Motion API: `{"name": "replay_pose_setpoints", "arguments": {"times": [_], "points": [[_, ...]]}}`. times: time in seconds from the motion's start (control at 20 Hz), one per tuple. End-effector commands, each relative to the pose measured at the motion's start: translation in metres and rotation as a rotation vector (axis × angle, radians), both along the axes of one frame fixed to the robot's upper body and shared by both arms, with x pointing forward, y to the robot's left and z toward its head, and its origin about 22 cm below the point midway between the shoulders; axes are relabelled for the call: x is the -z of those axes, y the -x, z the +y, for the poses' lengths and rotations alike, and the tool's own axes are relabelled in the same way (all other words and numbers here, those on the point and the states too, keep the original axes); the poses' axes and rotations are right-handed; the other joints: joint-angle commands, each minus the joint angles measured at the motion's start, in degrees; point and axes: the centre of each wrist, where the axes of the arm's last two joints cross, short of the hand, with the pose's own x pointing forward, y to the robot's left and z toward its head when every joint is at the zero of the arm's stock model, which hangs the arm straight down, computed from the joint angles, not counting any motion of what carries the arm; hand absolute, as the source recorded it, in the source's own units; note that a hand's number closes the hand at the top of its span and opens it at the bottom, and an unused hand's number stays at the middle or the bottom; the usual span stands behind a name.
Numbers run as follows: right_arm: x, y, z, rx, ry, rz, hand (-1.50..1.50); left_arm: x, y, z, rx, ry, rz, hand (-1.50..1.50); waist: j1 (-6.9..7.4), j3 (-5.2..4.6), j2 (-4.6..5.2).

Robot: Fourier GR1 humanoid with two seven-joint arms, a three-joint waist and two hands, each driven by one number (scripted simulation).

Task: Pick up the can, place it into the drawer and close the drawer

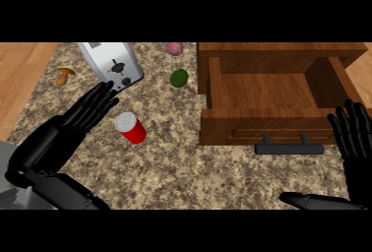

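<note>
Can [131, 127]: red cylinder with a pale grey top, standing upright on the tabletop [189, 172] just right of the left hand, apart from it; no writing legible on it.
Left hand [88, 112]: black, fingers [104, 95] straight and spread, pointing up-right toward the toaster; holds nothing.
Right hand [355, 142]: black, at the right edge in front of the drawer, fingers straight and upright, thumb out low to the left — empty.
Drawer [265, 96]: brown wood box, pulled open, inside bare wood grain; dark bar handle [289, 148] on its front panel.
Tabletop: speckled beige-brown stone look; plain wood planks along the left side.
Toaster [111, 63]: silver-white, boxy, lying at a slant at upper left, dark knobs on its face; no brand readable.
Small items: green rounded object [178, 77] between toaster and drawer; pink rounded one [175, 48] above it; brown mushroom-shaped piece [64, 75] on the tabletop at left.
</note>
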Motion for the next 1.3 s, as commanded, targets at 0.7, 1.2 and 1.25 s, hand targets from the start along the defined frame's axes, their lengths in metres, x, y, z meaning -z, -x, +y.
{"name": "replay_pose_setpoints", "arguments": {"times": [0.7, 1.2, 1.25], "points": [[0.019, 0.023, -0.043, 0.023, -0.005, -0.008, -1.50, 0.025, -0.019, 0.006, -0.074, 0.007, 0.087, -1.50, 0.07, 0.01, -0.02], [0.032, 0.030, -0.055, 0.009, 0.018, 0.004, -1.50, 0.068, -0.036, -0.003, -0.102, -0.008, 0.088, -1.50, 0.04, 0.01, 0.00], [0.012, 0.022, -0.057, 0.031, 0.000, 0.007, -1.50, 0.083, -0.035, -0.004, -0.095, -0.015, 0.076, -1.50, 0.05, -0.01, 0.03]]}}
